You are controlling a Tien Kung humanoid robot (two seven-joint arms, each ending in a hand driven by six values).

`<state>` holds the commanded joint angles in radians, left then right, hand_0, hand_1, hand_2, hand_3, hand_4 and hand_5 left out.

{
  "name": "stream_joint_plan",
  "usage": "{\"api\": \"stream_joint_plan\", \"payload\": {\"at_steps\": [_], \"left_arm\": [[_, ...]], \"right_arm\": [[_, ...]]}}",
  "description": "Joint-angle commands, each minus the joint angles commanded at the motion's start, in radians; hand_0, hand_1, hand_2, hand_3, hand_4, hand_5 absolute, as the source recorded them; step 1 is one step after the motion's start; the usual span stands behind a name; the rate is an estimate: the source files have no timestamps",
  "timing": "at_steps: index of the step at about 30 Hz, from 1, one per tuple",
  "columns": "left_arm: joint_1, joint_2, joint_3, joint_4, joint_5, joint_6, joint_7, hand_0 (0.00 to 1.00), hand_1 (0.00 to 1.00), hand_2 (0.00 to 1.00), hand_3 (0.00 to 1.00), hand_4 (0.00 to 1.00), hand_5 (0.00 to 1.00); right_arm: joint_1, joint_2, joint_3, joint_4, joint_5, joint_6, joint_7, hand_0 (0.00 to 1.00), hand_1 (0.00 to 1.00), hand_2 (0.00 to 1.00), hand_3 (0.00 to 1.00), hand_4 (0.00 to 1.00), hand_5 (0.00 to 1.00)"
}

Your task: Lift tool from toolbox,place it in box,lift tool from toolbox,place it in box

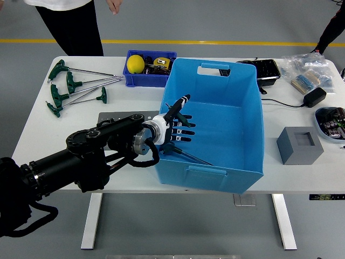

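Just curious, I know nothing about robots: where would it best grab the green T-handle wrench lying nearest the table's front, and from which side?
Probably by the long bare steel shaft, coming straight down from above. The T-handle wrench lies flat on the white table, its green grip at one end is bulkier, and its neighbours crowd it from the far side, so the mid-shaft looks freest.

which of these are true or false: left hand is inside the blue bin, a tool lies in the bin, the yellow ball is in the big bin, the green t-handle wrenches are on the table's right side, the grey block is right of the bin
1. The left hand is inside the blue bin: true.
2. A tool lies in the bin: true, near its front wall.
3. The yellow ball is in the big bin: false, it sits in the small blue tray behind.
4. The green T-handle wrenches are on the table's right side: false, they lie at the left.
5. The grey block is right of the bin: true.
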<state>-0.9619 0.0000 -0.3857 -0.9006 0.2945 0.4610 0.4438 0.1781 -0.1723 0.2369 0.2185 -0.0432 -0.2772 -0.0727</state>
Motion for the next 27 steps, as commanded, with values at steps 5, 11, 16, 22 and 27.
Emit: {"api": "stream_joint_plan", "payload": {"at_steps": [5, 11, 16, 22, 27], "left_arm": [[-0.031, 0.000, -0.014, 0.013, 0.038, -0.011, -0.028, 0.407, 0.533, 0.683, 0.874, 0.872, 0.998], [-0.063, 0.000, -0.007, -0.011, 0.043, -0.047, -0.034, 0.393, 0.529, 0.682, 0.861, 0.859, 0.998], [-0.100, 0.000, -0.042, -0.029, 0.158, -0.063, -0.013, 0.393, 0.529, 0.682, 0.861, 0.859, 0.998], [-0.118, 0.000, -0.083, -0.077, 0.245, -0.100, 0.016, 0.351, 0.516, 0.663, 0.864, 0.888, 0.998], [-0.088, 0.000, -0.173, -0.171, 0.310, -0.073, -0.013, 0.325, 0.498, 0.648, 0.853, 0.896, 0.998]], "right_arm": [[-0.003, 0.000, 0.004, 0.000, -0.005, 0.000, -0.001, 0.687, 0.694, 0.741, 0.588, 0.845, 0.761], [-0.004, 0.000, 0.006, -0.003, -0.004, -0.002, 0.001, 0.687, 0.694, 0.741, 0.588, 0.845, 0.761], [0.005, -0.009, 0.017, -0.001, -0.024, -0.003, 0.000, 0.687, 0.694, 0.741, 0.588, 0.845, 0.761], [-0.003, -0.005, 0.013, -0.005, -0.011, -0.004, 0.005, 0.687, 0.691, 0.740, 0.588, 0.844, 0.761], [-0.007, -0.002, 0.020, -0.005, -0.022, -0.004, 0.002, 0.686, 0.691, 0.740, 0.589, 0.845, 0.759]]}}
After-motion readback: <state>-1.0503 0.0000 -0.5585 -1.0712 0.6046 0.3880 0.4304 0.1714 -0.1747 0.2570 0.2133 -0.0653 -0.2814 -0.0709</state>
